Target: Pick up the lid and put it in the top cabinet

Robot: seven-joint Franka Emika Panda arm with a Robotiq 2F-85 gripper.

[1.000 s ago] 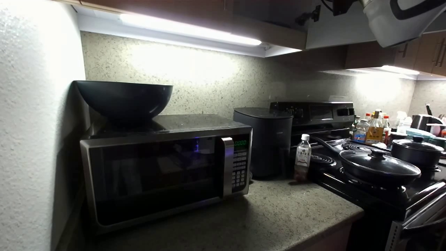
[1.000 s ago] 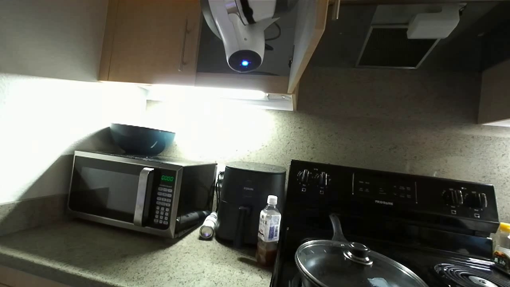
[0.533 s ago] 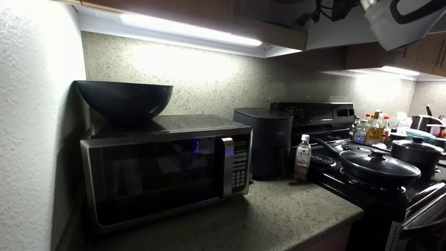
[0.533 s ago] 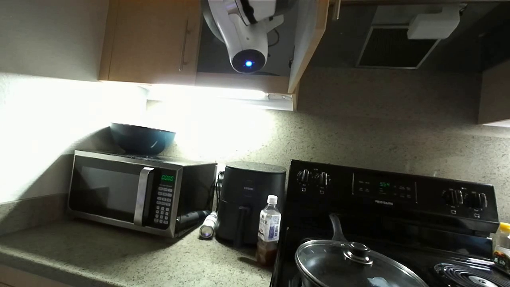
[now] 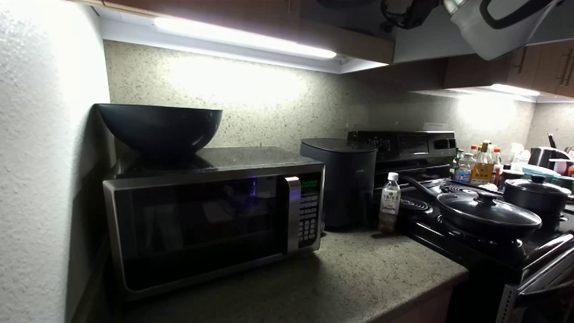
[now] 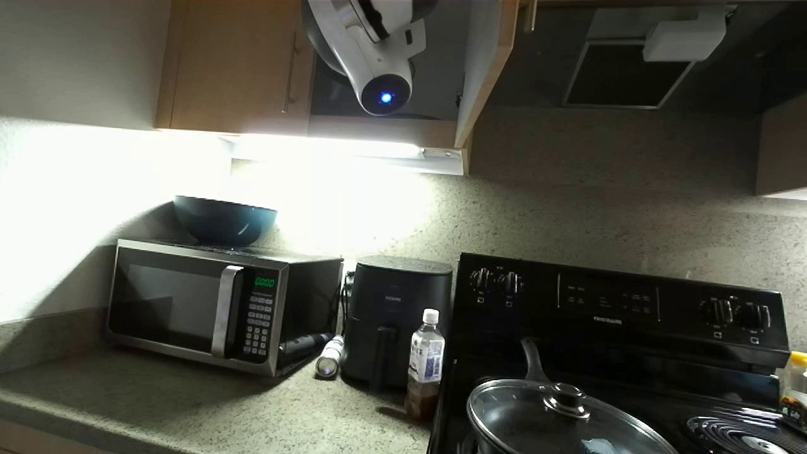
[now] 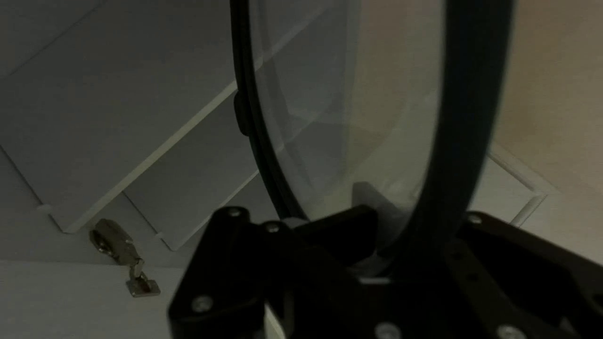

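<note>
Black fingers (image 7: 346, 230) have been carried sideways in the last half second, away from the open door (image 6: 488, 69) and across the mouth of the cabinet (image 6: 384, 130), and the arm (image 6: 365, 60) has been turned slightly with them; by this, it is judged, the lid (image 7: 348, 108) is being angled for its entry, and the placing is not yet done. The fingers are drawn in, short of meeting, and the lid is grasped between them by the near part of its dark rim, one of them being seen against the glass; the deepest part of the contact is lost in shadow. The lid is held out ahead of them, its far part cut off in the wrist view, and how much of it, if any, has been brought inside the cabinet cannot be told. Beyond it, and partly through its glass, pale shelves (image 7: 118, 108) are shown, with a hinge (image 7: 118, 242) near them. In both exterior views the lid cannot be made out with certainty. Well below the cabinet, the microwave (image 6: 170, 302) and the bottle (image 6: 425, 369) are carried by the worktop (image 6: 189, 403), and no hindrance is expected from either. Care is called for at the shelf edges and the door, against which the rim could be knocked.
</note>
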